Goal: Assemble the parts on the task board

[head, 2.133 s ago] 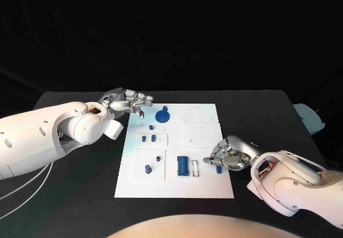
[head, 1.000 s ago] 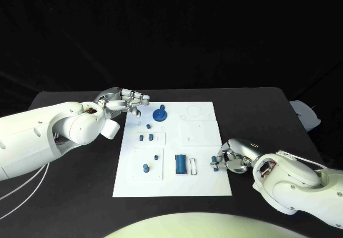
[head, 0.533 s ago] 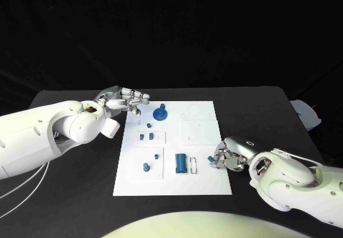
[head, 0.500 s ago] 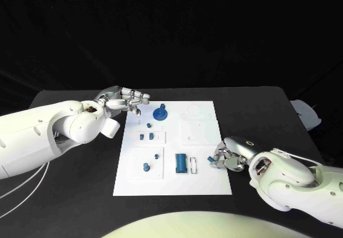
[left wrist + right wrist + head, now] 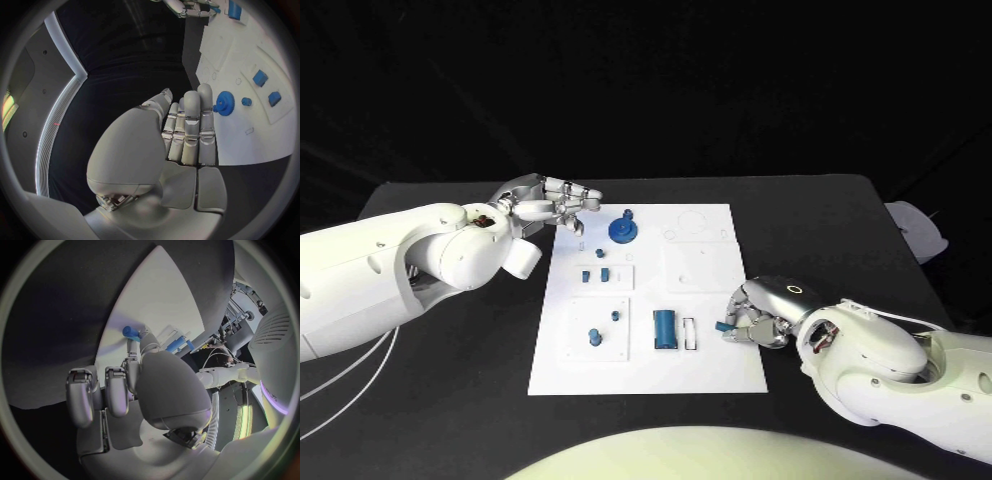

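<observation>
Head view: the right hand (image 5: pixel 759 322) pinches a small blue part (image 5: pixel 726 327) over the task board (image 5: pixel 711 375), seemingly carrying it to its slot; next it needs aligning and seating; the left hand (image 5: pixel 555 205) hovers, fingers loosely curled, holding nothing.

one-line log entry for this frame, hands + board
left hand: open, hovering by far left corner of white task board | right hand: pinching small blue peg above near right board area | blue gear: on board

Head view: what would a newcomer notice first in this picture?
First, the white task board in the middle of the black table, with small blue parts on it. Next, the right robot hand at the board's right edge, pinching a small blue part. The left robot hand hovers at the far left corner, near a blue gear.
</observation>
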### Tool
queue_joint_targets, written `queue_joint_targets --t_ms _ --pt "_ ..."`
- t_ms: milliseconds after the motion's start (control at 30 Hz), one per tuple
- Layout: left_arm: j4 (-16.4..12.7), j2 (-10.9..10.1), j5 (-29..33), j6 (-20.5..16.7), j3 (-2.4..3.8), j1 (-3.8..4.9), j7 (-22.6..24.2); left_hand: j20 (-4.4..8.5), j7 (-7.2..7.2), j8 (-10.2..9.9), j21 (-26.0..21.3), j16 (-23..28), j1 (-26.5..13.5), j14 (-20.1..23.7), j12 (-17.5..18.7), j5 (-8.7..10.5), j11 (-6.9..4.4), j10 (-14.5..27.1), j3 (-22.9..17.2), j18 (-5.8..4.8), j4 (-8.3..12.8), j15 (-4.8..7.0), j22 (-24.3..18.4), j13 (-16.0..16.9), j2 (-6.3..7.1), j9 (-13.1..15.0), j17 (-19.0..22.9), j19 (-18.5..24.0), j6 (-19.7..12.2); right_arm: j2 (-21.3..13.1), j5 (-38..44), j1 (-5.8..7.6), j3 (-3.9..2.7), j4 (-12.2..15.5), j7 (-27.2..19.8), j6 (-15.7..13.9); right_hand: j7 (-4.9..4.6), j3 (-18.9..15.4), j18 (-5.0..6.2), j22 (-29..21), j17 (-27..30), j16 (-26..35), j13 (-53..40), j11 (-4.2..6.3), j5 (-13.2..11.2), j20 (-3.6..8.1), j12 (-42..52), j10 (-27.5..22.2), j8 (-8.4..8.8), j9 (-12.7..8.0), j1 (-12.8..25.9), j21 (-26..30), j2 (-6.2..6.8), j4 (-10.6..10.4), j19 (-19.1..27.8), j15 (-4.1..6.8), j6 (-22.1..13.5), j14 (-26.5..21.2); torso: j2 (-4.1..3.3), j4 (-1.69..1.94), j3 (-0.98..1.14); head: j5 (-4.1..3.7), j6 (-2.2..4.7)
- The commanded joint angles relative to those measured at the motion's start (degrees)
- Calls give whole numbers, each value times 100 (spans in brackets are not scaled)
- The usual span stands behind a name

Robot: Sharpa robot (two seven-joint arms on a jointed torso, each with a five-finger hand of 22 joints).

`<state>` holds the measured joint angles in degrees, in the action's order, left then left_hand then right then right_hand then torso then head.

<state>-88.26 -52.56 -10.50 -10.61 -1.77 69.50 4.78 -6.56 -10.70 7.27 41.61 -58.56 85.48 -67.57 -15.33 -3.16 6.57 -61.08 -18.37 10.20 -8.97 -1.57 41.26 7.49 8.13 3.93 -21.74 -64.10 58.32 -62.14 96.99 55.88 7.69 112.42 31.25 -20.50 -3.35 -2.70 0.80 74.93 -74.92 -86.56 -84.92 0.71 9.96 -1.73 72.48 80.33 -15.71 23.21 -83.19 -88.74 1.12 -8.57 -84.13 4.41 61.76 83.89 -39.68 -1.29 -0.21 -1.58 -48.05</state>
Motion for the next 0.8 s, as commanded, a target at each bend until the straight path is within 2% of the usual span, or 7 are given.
queue_joint_targets --t_ms 33,133,200,300,433,467,800 --pt "-13 3 17 95 3 1 10 -7 3 20 -38 22 -26 32 -38 12 -8 42 11 35 14 -17 -5 10 -37 -1 7 -44 -53 30 107 -97 88 -83 171 628 -17 89 -47 1464 -929 -24 960 13 212 5 -36 -4 36 -116 38 30 -37 -67 -543 7 37 483 0 1 -2 -5 -1" --pt "-13 3 11 97 3 1 7 -7 3 20 -38 22 -26 32 -38 12 -8 42 11 35 14 -17 -5 10 -37 -1 7 -44 -53 36 105 -98 88 -57 174 519 -8 283 -50 1468 -933 -25 956 29 721 13 -49 -3 66 -127 106 18 -20 -157 -546 14 41 484 2 1 0 -1 2" --pt "-13 4 7 96 3 1 7 -7 3 20 -38 22 -26 32 -38 12 -8 42 11 35 14 -17 -5 10 -37 -1 7 -44 -53 31 75 -98 88 -25 175 396 4 468 -55 1475 -951 -34 937 41 1242 25 -37 13 76 -126 140 -9 3 -229 -554 27 51 489 3 4 0 -4 6" --pt "-12 5 4 96 2 0 6 -7 3 20 -38 22 -26 32 -38 12 -8 42 11 35 14 -17 -5 10 -37 -1 7 -44 -53 17 55 -95 87 35 176 247 18 756 -61 1482 -974 -46 928 48 1592 39 -40 26 69 -106 62 -36 62 -196 -562 45 61 494 2 -1 0 7 8" --pt "-12 8 1 101 2 -1 0 -8 4 21 -41 22 -23 33 -43 11 -9 47 10 36 17 -17 -7 10 -39 -1 8 -45 -55 2 37 -62 84 139 180 17 20 1071 -68 1491 -1000 -60 914 52 1723 43 -33 53 47 -66 72 -67 158 -172 -571 44 70 500 -1 0 -1 2 9" --pt "-12 9 -3 103 2 -1 -2 -8 4 21 -41 22 -23 33 -43 11 -9 47 10 36 17 -17 -7 10 -39 -1 8 -45 -55 -1 20 -39 83 173 180 -64 29 1378 -71 1495 -1013 -67 910 65 1717 33 -42 70 24 -18 179 -80 274 -170 -574 38 65 503 -2 -2 -1 6 8" --pt "-11 18 -14 110 1 -2 -3 -8 4 21 -41 22 -23 33 -43 11 -9 47 10 36 17 -17 -7 10 -39 -1 8 -45 -55 111 -479 99 78 316 169 -575 32 1675 -80 1507 -1065 -96 853 58 1764 44 17 128 -8 42 404 -126 422 -195 -587 49 73 515 -2 3 -2 2 4"
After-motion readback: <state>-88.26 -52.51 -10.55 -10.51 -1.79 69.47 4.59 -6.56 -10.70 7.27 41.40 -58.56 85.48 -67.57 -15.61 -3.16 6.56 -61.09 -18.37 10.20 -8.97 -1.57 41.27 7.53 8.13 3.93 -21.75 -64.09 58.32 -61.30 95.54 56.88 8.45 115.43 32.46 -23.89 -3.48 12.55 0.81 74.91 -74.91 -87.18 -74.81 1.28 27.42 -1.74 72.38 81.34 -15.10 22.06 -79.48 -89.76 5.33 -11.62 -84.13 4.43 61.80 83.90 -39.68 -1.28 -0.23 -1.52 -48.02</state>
